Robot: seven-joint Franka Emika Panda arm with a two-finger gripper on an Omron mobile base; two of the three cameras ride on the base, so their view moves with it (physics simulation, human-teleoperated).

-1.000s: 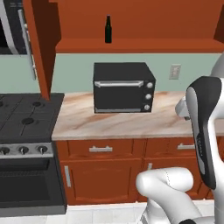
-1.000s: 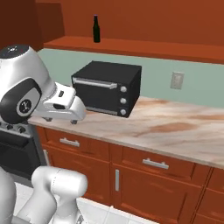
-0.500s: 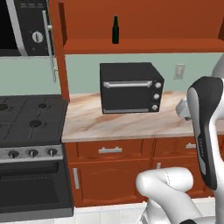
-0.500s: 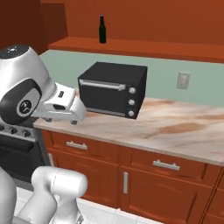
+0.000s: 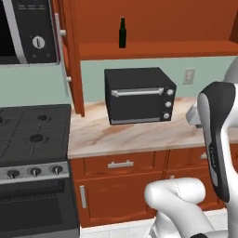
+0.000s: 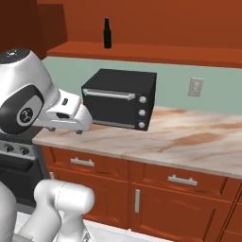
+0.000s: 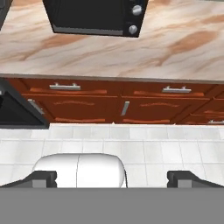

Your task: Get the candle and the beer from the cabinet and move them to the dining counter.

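- Beer (image 5: 122, 32) stands upright on the open cabinet (image 5: 153, 49) shelf, near its left end, above a black toaster oven (image 5: 138, 95).
- Candle cannot be made out on the visible part of the shelf.
- Claw (image 7: 112, 177) is released, fingers spread wide and holding nothing; it points down at the pale tiled floor (image 7: 131, 144), well below the shelf.
- Judged from this, the task is barely begun: neither item has been picked up, and both must go to the dining counter.
- Bench (image 6: 179, 137) is beige-brown marbled stone; the oven sits at its back, towards the left end.
- Red-brown drawers (image 6: 170, 177) run beneath, a black stove (image 5: 32, 135) adjoins the left edge, and a microwave (image 5: 28, 30) hangs above the stove.
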